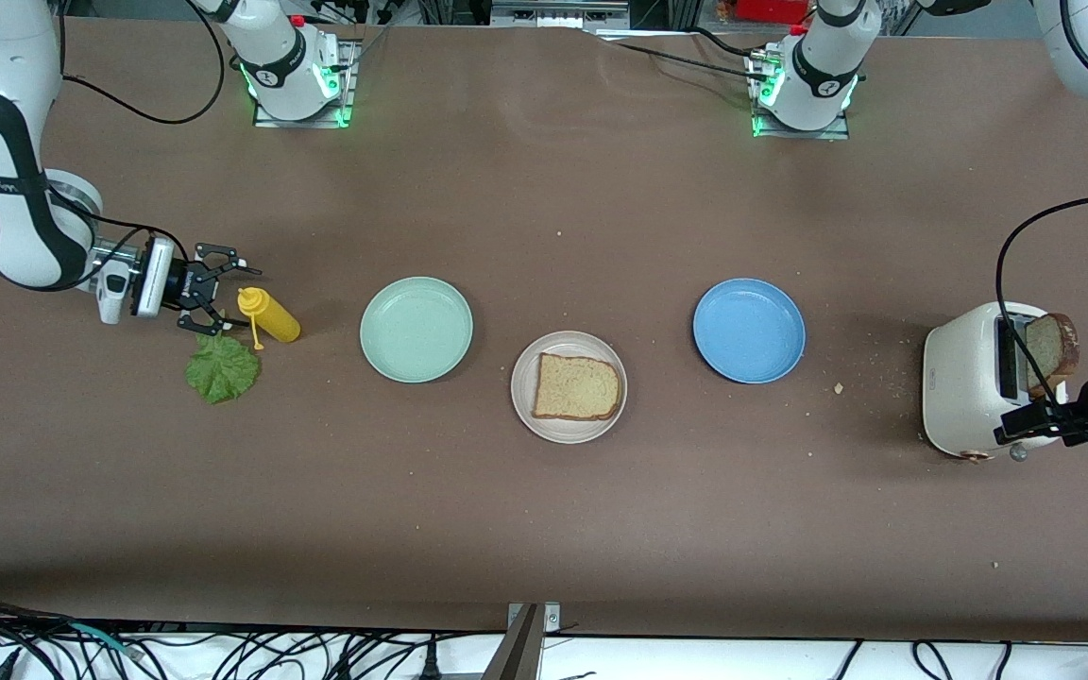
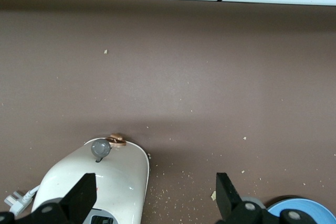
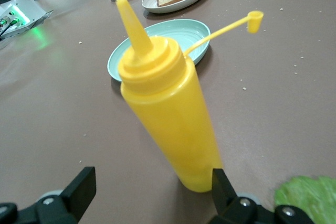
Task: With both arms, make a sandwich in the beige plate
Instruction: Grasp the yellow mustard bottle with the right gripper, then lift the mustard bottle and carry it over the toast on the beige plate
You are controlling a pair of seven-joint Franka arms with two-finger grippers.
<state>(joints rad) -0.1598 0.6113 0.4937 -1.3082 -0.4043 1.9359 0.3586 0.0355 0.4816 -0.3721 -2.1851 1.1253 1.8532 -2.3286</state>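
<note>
My right gripper (image 1: 211, 289) hangs low over the table at the right arm's end, its black fingers (image 3: 79, 187) spread wide apart with nothing between them, just beside the upright yellow plastic squeeze bottle (image 3: 168, 114) whose little cap dangles loose on its strap. A crinkled green lettuce leaf (image 1: 223, 366) lies flat on the brown table (image 1: 544, 529) a little nearer the front camera than the bottle. My left gripper (image 2: 155, 199) hovers at the left arm's end, over the white rounded toaster (image 1: 974, 392), fingers likewise parted and empty; a brown-crusted slice of bread (image 1: 1052, 351) stands up out of the toaster's slot. Between my two grippers three plates sit in a loose row: a round mint-green plate (image 1: 416, 329) nearest the bottle, a round blue plate (image 1: 749, 330) toward the toaster, and between them, nearer the front camera, the round pale beige plate (image 1: 523, 401) with one square tan slice (image 1: 577, 387) lying flat in it.
</note>
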